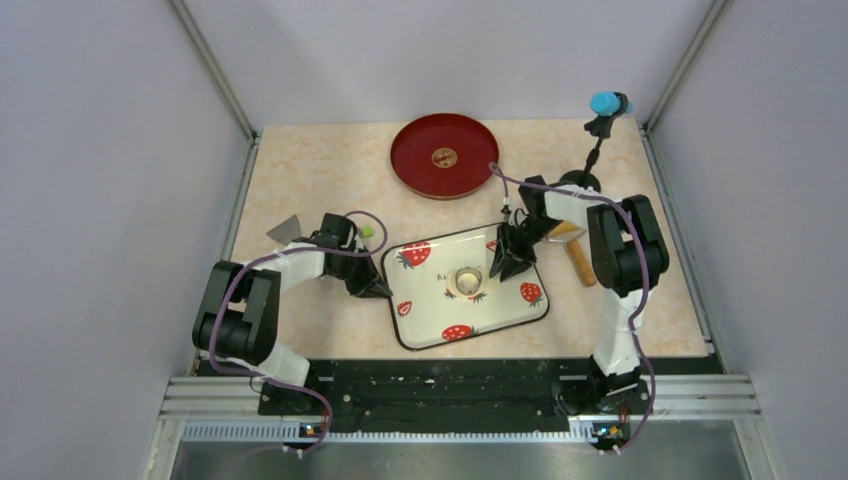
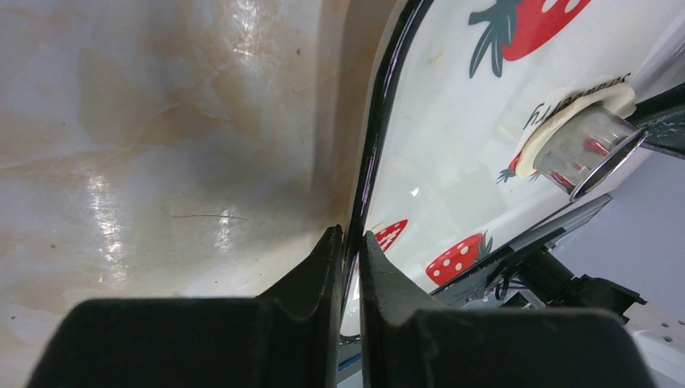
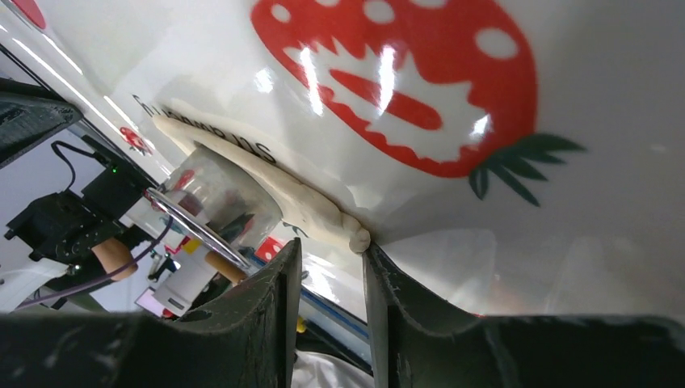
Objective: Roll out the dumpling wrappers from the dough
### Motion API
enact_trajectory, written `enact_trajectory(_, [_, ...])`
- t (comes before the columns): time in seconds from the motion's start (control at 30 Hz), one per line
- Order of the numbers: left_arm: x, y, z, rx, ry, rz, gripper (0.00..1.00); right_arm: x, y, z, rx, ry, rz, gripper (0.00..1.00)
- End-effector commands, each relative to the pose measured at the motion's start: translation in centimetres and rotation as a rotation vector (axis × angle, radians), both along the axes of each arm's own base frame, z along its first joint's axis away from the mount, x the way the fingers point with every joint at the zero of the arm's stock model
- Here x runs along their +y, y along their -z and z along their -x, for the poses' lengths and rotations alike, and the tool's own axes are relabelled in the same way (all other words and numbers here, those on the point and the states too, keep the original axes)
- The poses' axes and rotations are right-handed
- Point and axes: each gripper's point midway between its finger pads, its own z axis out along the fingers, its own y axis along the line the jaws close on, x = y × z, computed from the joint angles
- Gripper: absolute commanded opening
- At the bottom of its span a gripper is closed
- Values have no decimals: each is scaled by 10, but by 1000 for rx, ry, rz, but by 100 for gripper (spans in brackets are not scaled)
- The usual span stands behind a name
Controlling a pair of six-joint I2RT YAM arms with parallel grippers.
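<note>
The dough (image 1: 466, 292) lies as a thin pale sheet in the middle of the strawberry tray (image 1: 430, 322), with a small metal ring (image 1: 466, 279) standing on it. My left gripper (image 2: 351, 238) is shut on the tray's black left rim (image 2: 378, 137). My right gripper (image 3: 331, 246) is low over the tray just right of the ring (image 3: 206, 202). Its jaws stand apart, and the dough's rolled-up edge (image 3: 355, 237) touches one fingertip (image 3: 371, 257). No separate dumpling wrappers show; pale dough shows inside the ring.
A red round plate (image 1: 444, 155) sits at the back. A tan wooden roller (image 1: 578, 258) lies right of the tray beside the right arm. A grey scraper (image 1: 287, 229) lies at the left. A blue-topped stand (image 1: 606, 103) rises at the back right.
</note>
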Motion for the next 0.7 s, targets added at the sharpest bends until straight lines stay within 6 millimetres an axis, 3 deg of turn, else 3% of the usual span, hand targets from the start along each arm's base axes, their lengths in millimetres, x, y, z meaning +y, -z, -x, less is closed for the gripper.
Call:
enact_trajectory(0.0, [8, 15, 2, 9, -5, -45, 10, 4, 36, -5, -32, -62, 89, 32])
enact_trajectory(0.13, [8, 19, 4, 18, -9, -42, 0, 7, 39, -8, -35, -71, 89, 27])
enact_trajectory(0.37, [8, 21, 4, 23, -8, -40, 0, 17, 35, -6, -32, -105, 29, 16])
enact_trajectory(0.53, [8, 23, 5, 29, -5, -41, 0, 21, 6, -14, -94, -107, -4, 3])
enact_trajectory(0.67, [9, 22, 5, 26, -8, -50, 0, 14, -21, -22, -174, -112, 44, 0])
